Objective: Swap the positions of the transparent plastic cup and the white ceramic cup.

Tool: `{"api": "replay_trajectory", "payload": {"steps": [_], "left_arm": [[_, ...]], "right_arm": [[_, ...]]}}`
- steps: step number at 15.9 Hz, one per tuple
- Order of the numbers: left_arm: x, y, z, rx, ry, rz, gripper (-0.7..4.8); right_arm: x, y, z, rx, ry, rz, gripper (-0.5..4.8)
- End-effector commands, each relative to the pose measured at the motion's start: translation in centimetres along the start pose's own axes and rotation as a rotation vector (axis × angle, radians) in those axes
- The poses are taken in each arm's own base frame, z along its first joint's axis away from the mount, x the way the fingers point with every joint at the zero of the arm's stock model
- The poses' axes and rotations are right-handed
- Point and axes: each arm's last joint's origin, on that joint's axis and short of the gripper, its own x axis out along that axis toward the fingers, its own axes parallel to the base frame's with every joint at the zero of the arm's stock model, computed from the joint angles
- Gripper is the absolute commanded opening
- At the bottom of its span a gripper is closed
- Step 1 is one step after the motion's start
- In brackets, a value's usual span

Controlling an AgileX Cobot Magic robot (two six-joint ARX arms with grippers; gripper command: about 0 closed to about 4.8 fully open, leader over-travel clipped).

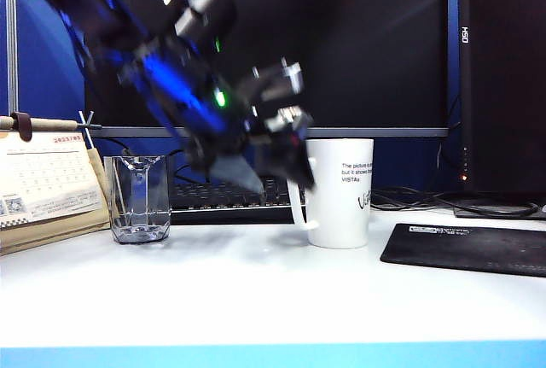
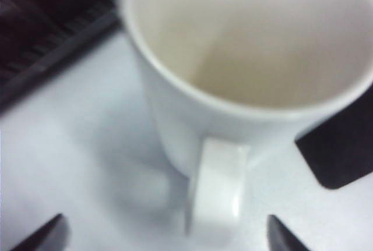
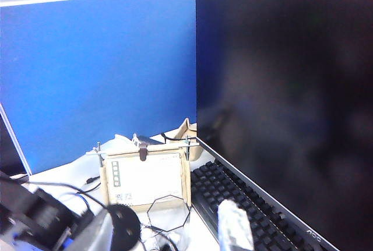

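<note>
While the right gripper stays unseen, the left gripper (image 2: 165,233) tilts down, spread beside the white ceramic cup (image 2: 245,70).

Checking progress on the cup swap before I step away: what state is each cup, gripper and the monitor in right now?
white ceramic cup: upright, empty, on the table, not gripped.
transparent plastic cup: upright, on the table, untouched.
left gripper: open, fingertips either side of the mug's handle.
right gripper: not in view.
monitor: screen dark.

Blue partition panels (image 3: 99,70) are standing behind a white desk (image 1: 256,300), where a dark monitor (image 1: 341,43) is looming, unlit.
</note>
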Motion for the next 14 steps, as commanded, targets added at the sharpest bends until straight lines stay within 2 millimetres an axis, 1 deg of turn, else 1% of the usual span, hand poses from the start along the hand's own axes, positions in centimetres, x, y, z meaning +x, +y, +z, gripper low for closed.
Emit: {"api": "replay_trajectory", "payload": {"steps": [1,3,5,6,7,8,9,10,11,12,13,14], "left_arm": [[-2.6,-0.2,1.5,0.002,-0.017,0.021,4.79],[-5.1,-0.5,2.2,-0.003,0.018,0.022,4.79],[-8.0,-0.7,2.8,0.003,0.047,0.088,4.79],[-10.7,-0.8,3.6,0.03,0.02,0.155,4.79],[-13.3,-0.9,4.5,0.044,-0.044,0.192,4.79],[-16.4,-1.1,5.5,0.042,-0.139,0.224,4.79],[-19.8,-1.5,6.2,0.028,-0.241,0.244,4.79],[-23.9,-2.0,6.5,0.012,-0.351,0.285,3.53],[-27.7,-2.6,6.2,0.009,-0.439,0.329,2.2],[-31.3,-3.2,5.5,0.0,-0.517,0.372,1.36],[-34.6,-3.7,4.3,-0.01,-0.582,0.427,0.86],[-37.5,-4.2,2.9,-0.009,-0.635,0.478,0.63]], "right_arm": [[-0.5,0.7,0.7,-0.022,-0.013,0.002,2.39],[-1.2,1.5,1.2,-0.043,-0.027,-0.003,2.38],[-2.3,2.6,2.0,-0.067,-0.045,-0.017,2.35],[-3.4,3.5,2.6,-0.082,-0.058,-0.035,2.19],[-4.6,4.4,3.0,-0.083,-0.06,-0.058,2.19],[-5.9,5.6,3.4,-0.081,-0.058,-0.083,2.19],[-7.3,7.0,3.6,-0.077,-0.054,-0.113,2.05],[-8.7,8.5,3.8,-0.075,-0.051,-0.147,1.98],[-10.1,10.1,4.0,-0.083,-0.051,-0.187,1.98],[-11.5,11.9,4.2,-0.114,-0.063,-0.232,1.97],[-12.3,13.4,4.2,-0.154,-0.081,-0.272,1.61],[-13.1,14.9,4.0,-0.186,-0.097,-0.334,1.22]]}}
